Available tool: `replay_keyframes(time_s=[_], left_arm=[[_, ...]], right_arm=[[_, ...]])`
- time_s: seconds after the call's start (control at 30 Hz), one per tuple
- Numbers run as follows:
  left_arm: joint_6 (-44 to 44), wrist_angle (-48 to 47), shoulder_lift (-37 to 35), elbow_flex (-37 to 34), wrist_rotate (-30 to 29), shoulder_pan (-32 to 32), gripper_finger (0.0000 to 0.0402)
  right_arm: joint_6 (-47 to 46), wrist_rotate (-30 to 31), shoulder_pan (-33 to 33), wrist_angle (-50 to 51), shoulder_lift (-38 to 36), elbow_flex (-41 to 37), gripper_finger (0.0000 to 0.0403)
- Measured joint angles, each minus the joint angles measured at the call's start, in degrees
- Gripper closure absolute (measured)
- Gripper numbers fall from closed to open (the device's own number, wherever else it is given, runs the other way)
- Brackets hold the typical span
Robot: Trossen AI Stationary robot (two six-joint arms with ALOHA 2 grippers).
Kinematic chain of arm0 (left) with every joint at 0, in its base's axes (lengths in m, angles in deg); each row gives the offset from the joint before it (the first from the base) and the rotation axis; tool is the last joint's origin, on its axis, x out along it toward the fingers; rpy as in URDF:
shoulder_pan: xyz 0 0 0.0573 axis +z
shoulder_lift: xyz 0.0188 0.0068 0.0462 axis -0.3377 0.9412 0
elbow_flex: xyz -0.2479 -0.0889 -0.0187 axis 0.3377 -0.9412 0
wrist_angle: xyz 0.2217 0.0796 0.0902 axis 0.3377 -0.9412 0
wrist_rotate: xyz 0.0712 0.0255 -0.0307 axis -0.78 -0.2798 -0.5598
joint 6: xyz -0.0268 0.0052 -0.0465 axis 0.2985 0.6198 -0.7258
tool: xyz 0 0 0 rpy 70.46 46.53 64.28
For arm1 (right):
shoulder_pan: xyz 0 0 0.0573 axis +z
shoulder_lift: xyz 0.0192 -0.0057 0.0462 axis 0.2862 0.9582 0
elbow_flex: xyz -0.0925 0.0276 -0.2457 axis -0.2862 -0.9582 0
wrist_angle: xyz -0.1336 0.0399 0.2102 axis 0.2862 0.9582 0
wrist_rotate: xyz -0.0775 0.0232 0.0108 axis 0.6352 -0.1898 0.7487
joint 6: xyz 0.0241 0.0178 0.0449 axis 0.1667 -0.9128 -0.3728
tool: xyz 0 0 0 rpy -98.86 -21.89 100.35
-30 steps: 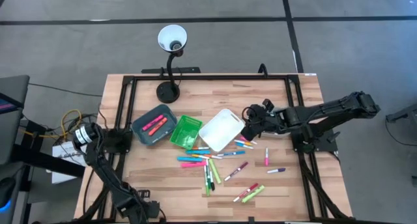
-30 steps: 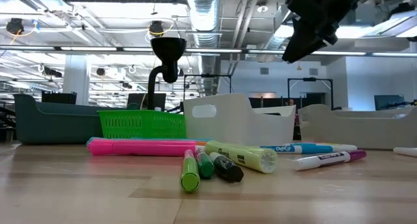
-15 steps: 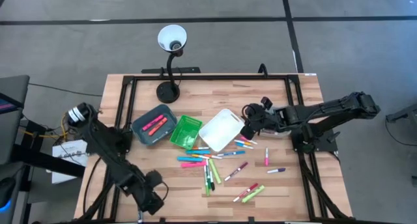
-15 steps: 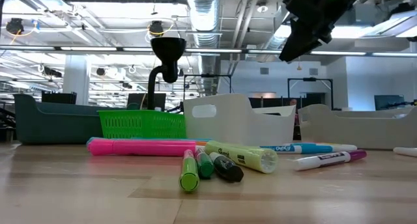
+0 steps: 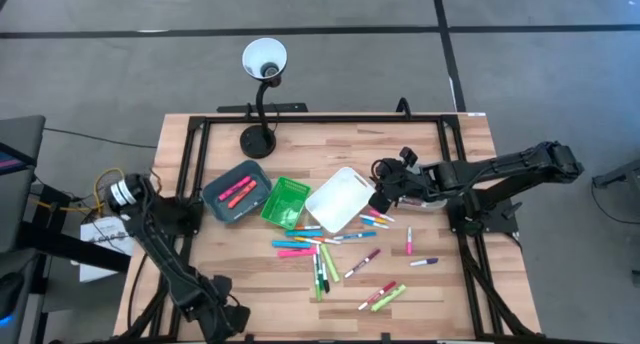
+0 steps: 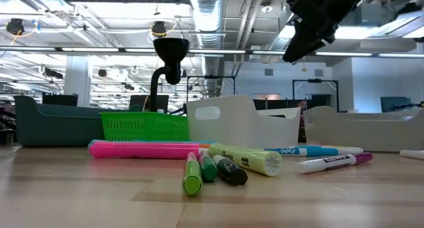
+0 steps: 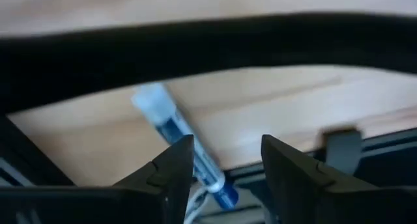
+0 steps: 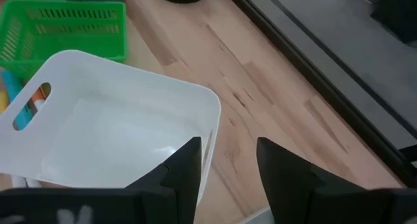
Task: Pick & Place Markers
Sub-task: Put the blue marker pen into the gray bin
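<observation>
Colourful markers (image 5: 335, 252) lie scattered on the wooden table (image 5: 430, 164), near a white bin (image 5: 338, 199). The right gripper (image 5: 383, 189) hovers above the bin's rim, fingers (image 8: 182, 168) parted and empty; descending here, it could strike the rim. The left gripper (image 7: 225, 160), at the table's front-left edge, is open over a blue marker (image 7: 179, 142), holding nothing.

We count four bins (image 5: 339, 199), one lamp (image 5: 263, 60), and about eighteen markers (image 5: 322, 246) on the bench (image 5: 420, 154).
</observation>
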Motion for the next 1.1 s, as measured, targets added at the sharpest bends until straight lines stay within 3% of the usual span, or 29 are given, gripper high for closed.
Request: replay_keyframes(time_s=[0.43,0.67,0.9,1.1], left_arm=[[-0.65,2.21,3.20,0.04,3.59,-1.40,0.0236],[-1.24,1.66,-2.63,0.04,3.72,0.03,0.0236],[-6.71,1.27,-4.83,0.07,16.18,0.16,0.0236],[-6.41,1.26,-1.77,0.07,9.48,-0.04,0.0236]], right_arm=[[2.04,-0.02,0.00,-3.99,0.02,0.00,0.0269],[4.13,-0.61,-0.33,-7.82,0.00,0.00,0.0270],[8.29,-1.89,-1.74,-11.14,0.00,0.00,0.0270],[8.46,-3.25,-3.53,-11.40,0.00,0.00,0.0270]])
